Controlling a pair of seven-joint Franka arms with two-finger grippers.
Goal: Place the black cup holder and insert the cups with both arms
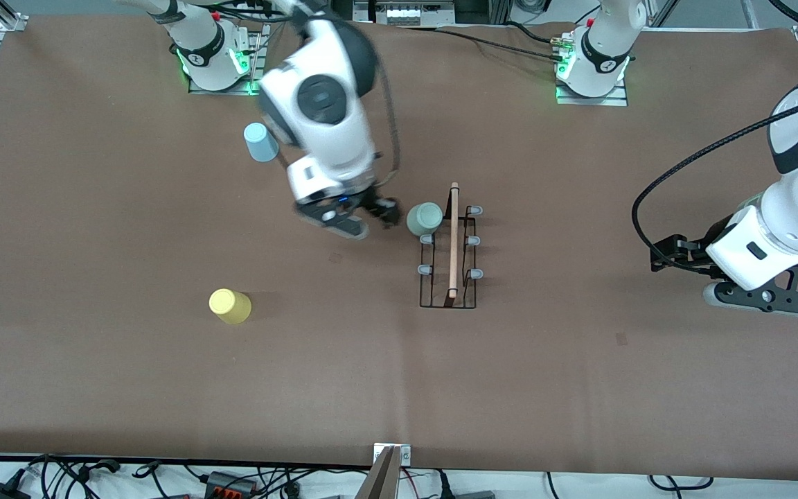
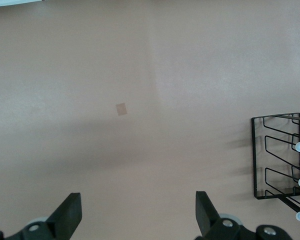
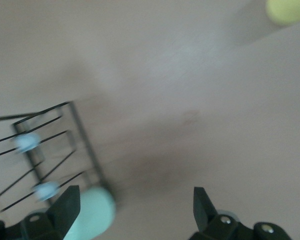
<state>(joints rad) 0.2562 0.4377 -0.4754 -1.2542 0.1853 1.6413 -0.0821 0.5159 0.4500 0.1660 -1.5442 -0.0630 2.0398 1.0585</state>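
Note:
The black cup holder stands mid-table, its wooden rod along the top. A pale green cup sits upside down on the prong farthest from the front camera, on the right arm's side. My right gripper hovers just beside that cup, open and empty. In the right wrist view the green cup lies by one finger of the gripper, next to the holder. The yellow cup and light blue cup stand on the table. My left gripper waits open near the left arm's end.
The left wrist view shows the open left gripper over bare brown table, with the holder's end at the edge. The yellow cup shows in the right wrist view. Cables and a stand line the table's near edge.

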